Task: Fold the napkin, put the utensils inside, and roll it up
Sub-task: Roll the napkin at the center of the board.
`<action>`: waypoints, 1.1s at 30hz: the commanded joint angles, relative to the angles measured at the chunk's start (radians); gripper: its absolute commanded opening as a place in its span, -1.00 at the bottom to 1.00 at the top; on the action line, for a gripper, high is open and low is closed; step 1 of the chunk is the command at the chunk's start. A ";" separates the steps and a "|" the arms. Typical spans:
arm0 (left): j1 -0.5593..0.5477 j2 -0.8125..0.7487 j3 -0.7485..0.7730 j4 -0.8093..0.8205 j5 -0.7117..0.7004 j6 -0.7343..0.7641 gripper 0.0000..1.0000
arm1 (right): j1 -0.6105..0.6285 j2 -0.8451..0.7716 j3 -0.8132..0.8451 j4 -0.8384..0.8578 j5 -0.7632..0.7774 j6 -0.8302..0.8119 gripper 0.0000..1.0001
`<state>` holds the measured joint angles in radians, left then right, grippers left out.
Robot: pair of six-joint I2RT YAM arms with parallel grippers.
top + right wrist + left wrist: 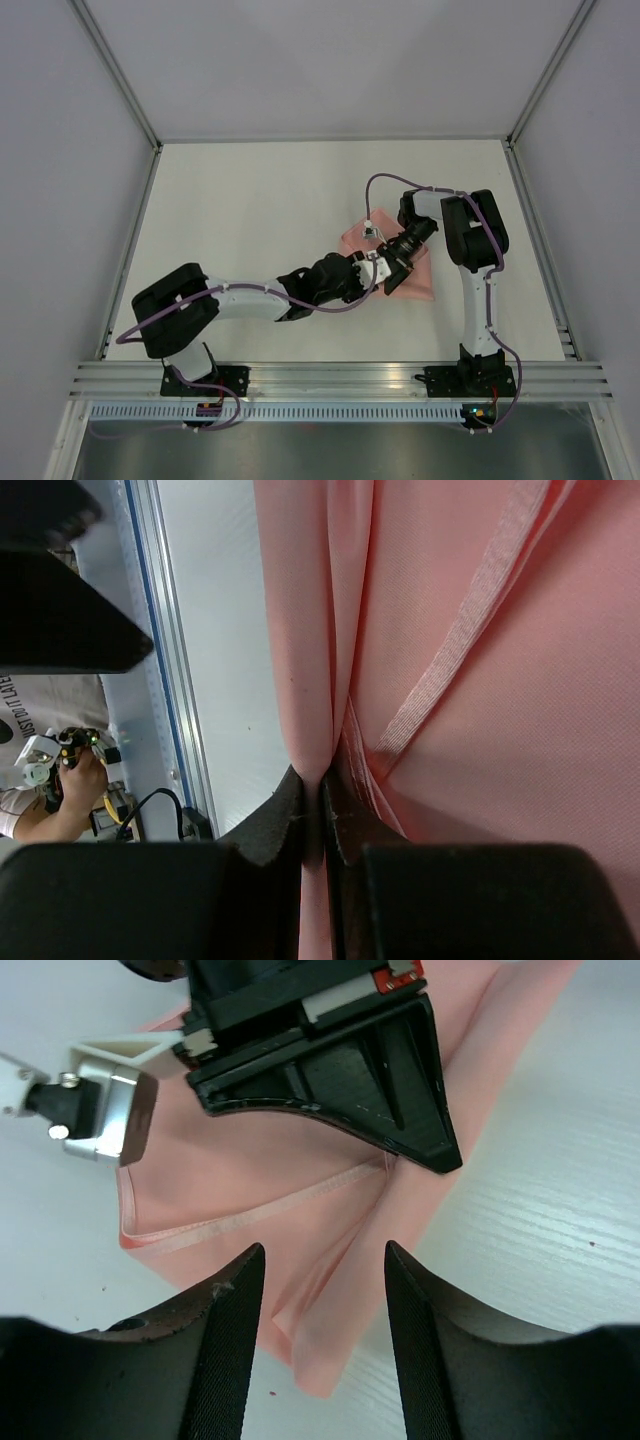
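Left gripper (325,1300) agape, right gripper (322,815) tight

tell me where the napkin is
Top view: the napkin lies on the right half of the table, beside the right arm; the right hand pinches a fold, the open left hand hovers over it.

Robotics laboratory test cell. White table (260,215) enclosed left, back and right by plain grey panels (60,180) in aluminium posts (118,75). Slotted aluminium rail (340,378) along table's near edge, carrying left arm (250,298) and right arm (478,290). Purple cabling (400,180) over table. Beyond rail, person (40,815) handling small electronics.
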<state>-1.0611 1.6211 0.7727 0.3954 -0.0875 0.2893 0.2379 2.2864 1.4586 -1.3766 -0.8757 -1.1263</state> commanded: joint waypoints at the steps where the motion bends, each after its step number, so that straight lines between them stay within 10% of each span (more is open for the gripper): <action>1: -0.049 0.066 0.046 0.056 -0.070 0.163 0.15 | -0.006 0.042 0.016 0.139 0.109 -0.040 -0.80; 33: -0.045 0.336 0.197 -0.002 0.166 0.145 -0.04 | -0.015 0.076 0.063 0.099 0.118 -0.044 -0.80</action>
<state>-1.1175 1.9285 0.9302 0.4561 0.0025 0.4431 0.2317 2.3226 1.5009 -1.4216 -0.8661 -1.1187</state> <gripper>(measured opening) 0.493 0.132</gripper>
